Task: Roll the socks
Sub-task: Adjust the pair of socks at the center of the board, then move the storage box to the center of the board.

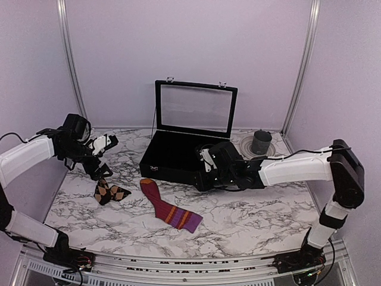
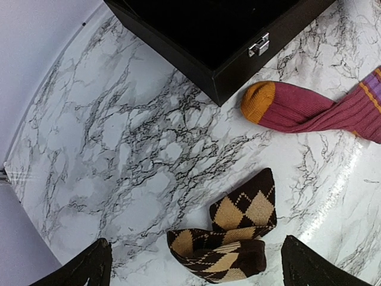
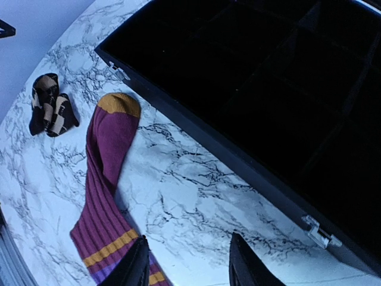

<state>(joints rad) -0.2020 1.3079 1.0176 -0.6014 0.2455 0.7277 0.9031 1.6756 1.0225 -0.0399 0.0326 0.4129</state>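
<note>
Left gripper (image 1: 102, 171) hangs spread wide over the argyle sock (image 1: 111, 192), near-left; its wrist view shows that sock folded double. Red sock (image 1: 168, 207) lies flat to its right. Right gripper (image 3: 187, 262), jaws parted and empty, hovers beside the black case (image 1: 166, 171), whose dividers its own camera reveals.

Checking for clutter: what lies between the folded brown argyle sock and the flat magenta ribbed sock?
Only bare marble tabletop separates the argyle sock from the magenta sock, clearest in the left wrist view.
</note>
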